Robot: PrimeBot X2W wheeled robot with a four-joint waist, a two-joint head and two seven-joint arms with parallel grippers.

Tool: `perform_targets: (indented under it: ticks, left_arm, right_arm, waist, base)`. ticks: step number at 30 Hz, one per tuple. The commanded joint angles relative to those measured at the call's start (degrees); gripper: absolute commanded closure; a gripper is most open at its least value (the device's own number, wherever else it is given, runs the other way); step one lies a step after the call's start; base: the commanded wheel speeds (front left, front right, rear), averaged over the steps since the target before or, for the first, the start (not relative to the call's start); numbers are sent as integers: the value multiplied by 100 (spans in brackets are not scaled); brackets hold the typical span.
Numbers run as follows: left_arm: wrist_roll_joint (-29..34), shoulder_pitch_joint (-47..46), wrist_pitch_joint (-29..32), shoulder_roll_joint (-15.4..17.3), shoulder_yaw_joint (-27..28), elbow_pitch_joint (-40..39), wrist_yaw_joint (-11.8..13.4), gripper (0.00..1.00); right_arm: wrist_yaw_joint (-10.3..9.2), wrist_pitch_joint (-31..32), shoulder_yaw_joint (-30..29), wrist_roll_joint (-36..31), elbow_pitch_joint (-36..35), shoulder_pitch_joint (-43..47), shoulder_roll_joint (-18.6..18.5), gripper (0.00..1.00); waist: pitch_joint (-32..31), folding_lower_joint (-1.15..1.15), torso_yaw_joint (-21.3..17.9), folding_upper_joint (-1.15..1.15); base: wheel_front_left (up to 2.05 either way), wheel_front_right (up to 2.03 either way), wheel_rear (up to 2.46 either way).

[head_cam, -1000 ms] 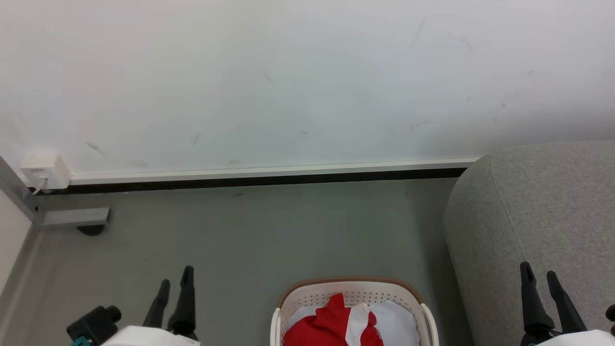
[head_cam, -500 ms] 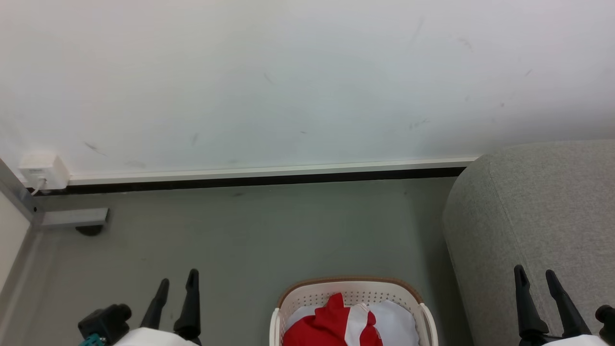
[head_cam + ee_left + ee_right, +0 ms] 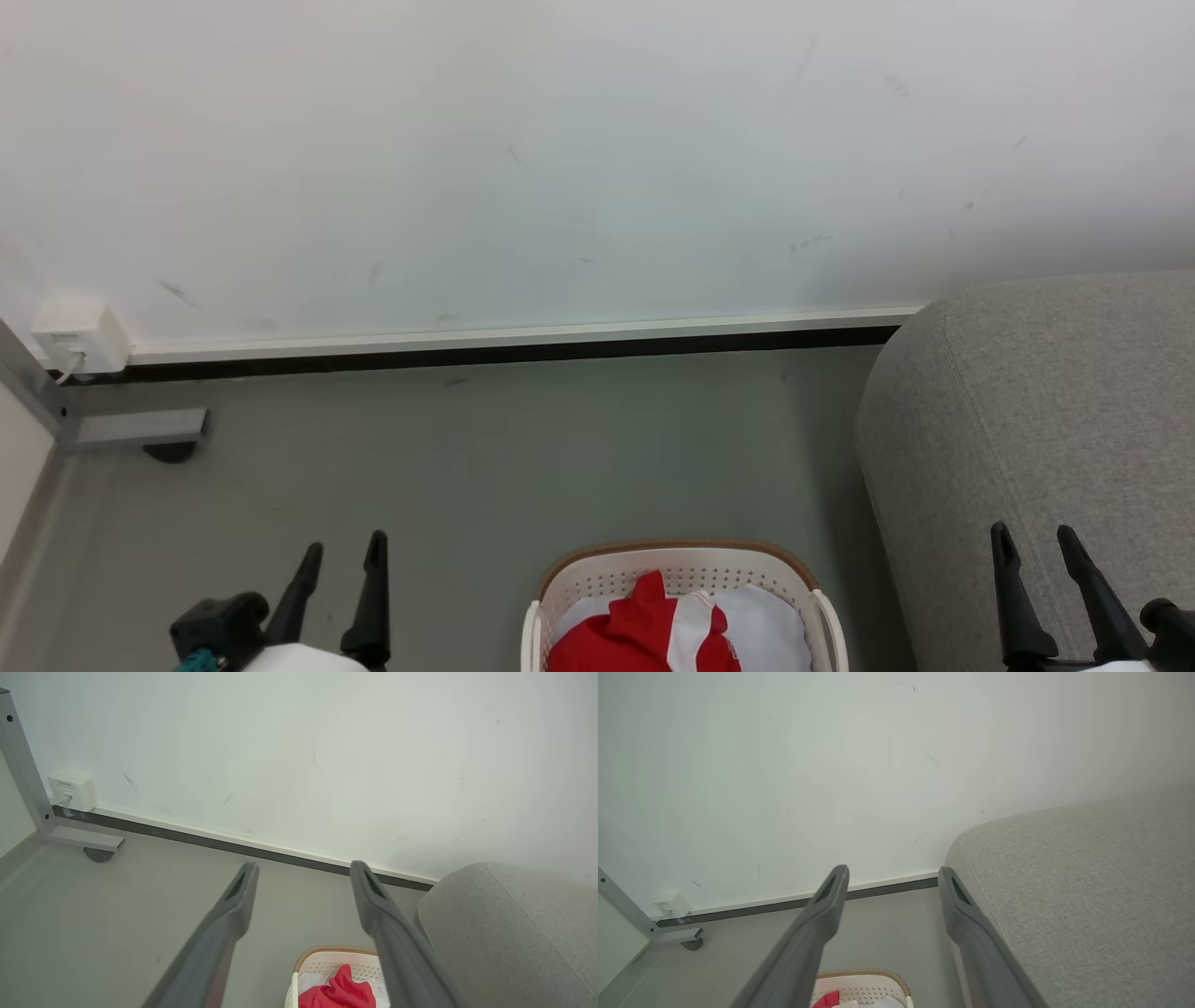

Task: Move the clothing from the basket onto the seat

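The clothing [image 3: 635, 635] lies in the basket [image 3: 681, 544], bottom centre, between left gripper [image 3: 345, 543] and right gripper [image 3: 1033, 530]; left appears slightly nearer. Both fingers pairs stand apart, empty.

Off-white wall [image 3: 597, 159], faint scuffs. White skirting strip [image 3: 523, 331] over a dark gap. Grey-green floor [image 3: 485, 448]. White socket box [image 3: 79, 336] low on the wall, left, thin cable [image 3: 65, 371] hanging. Grey metal frame foot [image 3: 140, 427] beside it; dark round part [image 3: 170, 453] underneath, possibly a caster. Red and white cloth [image 3: 770, 625], crumpled.
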Motion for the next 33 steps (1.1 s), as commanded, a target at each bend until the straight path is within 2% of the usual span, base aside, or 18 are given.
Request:
perform_targets:
  ticks: [1,33]
  left_arm:
    - [202,-13,-79,77,-15,2,6,0]
    - [1497,-5,-450,52,93,367,-105,0]
  right_arm:
    - [30,-60,30,-153,-28,32,-68,0]
    - [38,-432,98,-776,232,176,-180,0]
  waist:
    - [-4,0,-3,0]
    - [-34,0,20,0]
  base:
    - [0,0,0]
    - [0,0,0]
